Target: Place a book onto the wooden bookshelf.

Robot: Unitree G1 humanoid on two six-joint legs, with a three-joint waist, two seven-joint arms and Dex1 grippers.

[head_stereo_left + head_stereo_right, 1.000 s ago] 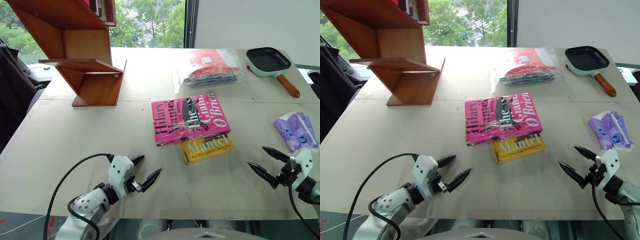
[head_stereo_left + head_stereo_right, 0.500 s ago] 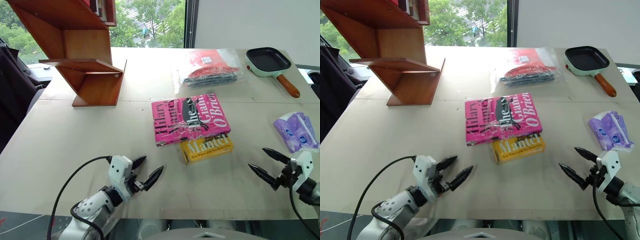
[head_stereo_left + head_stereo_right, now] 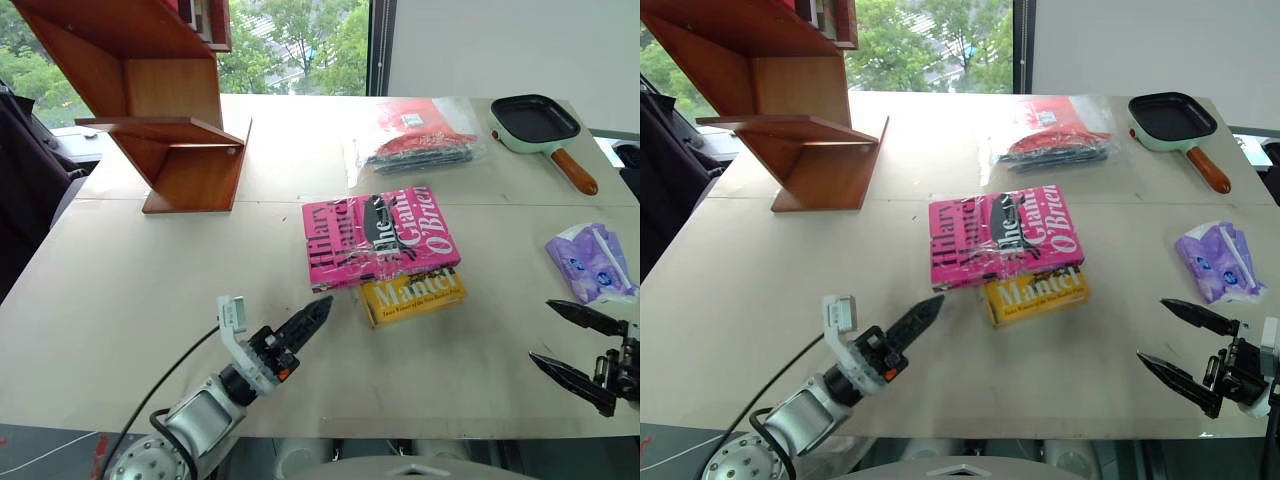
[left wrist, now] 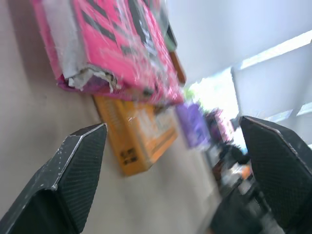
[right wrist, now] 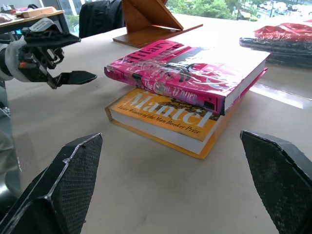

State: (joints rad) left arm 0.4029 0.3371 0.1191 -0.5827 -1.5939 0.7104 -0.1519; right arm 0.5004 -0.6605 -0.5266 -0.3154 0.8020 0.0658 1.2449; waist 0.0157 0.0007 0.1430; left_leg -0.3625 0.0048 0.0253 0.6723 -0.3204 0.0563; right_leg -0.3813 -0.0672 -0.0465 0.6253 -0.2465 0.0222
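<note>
A: Table (image 3: 150,290) by the window, what's lying on it?
B: Pink book (image 3: 380,237), resting on a yellow book (image 3: 415,295), just ahead of left gripper (image 3: 310,318), fingers spread, holding nothing.
A: Right gripper (image 3: 580,350)?
B: Also gaping, empty, books well off to its side. Wooden bookshelf (image 3: 165,110) sitting far beyond left fingers.

Bright window daylight from behind table; left wrist view blurred.

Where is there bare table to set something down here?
Free: the wide stretch of table between the bookshelf and the left gripper, and the front strip between both grippers. Crowded: the middle and far right, with the stacked books, bagged items, pan and purple pack.
</note>
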